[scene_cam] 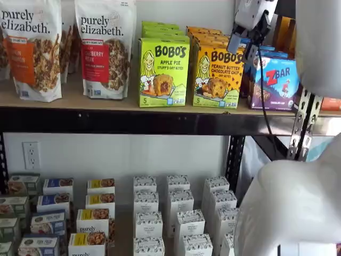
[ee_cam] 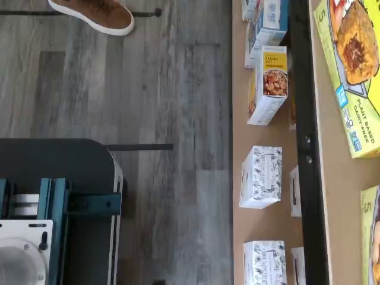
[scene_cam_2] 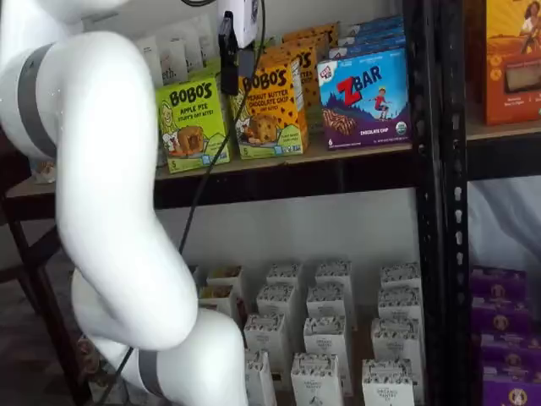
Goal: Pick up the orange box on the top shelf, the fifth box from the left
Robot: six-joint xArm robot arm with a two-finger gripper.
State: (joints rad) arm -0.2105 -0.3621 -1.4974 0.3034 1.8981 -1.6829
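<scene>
The orange box [scene_cam: 217, 77] stands upright at the front of the top shelf [scene_cam: 133, 121], between a lime-green Bobo's carton and a blue ZBar box. It shows in both shelf views [scene_cam_2: 269, 114], and its corner shows in the wrist view [ee_cam: 371, 237]. My gripper [scene_cam: 242, 50] hangs in front of the box's upper part, apart from it. Its two black fingers [scene_cam_2: 227, 59] show a gap between them and hold nothing. The gripper [scene_cam_2: 237, 80] is open. The shelf's black rail also shows in the wrist view [ee_cam: 306, 148].
The lime-green Apple Pie carton [scene_cam: 163, 72], the ZBar box [scene_cam: 274, 80] and granola bags [scene_cam: 104, 48] share the top shelf. Small white cartons [scene_cam: 178, 213] fill the lower level. The white arm [scene_cam_2: 101, 186] blocks part of both shelf views. A brown shoe [ee_cam: 95, 15] is on the floor.
</scene>
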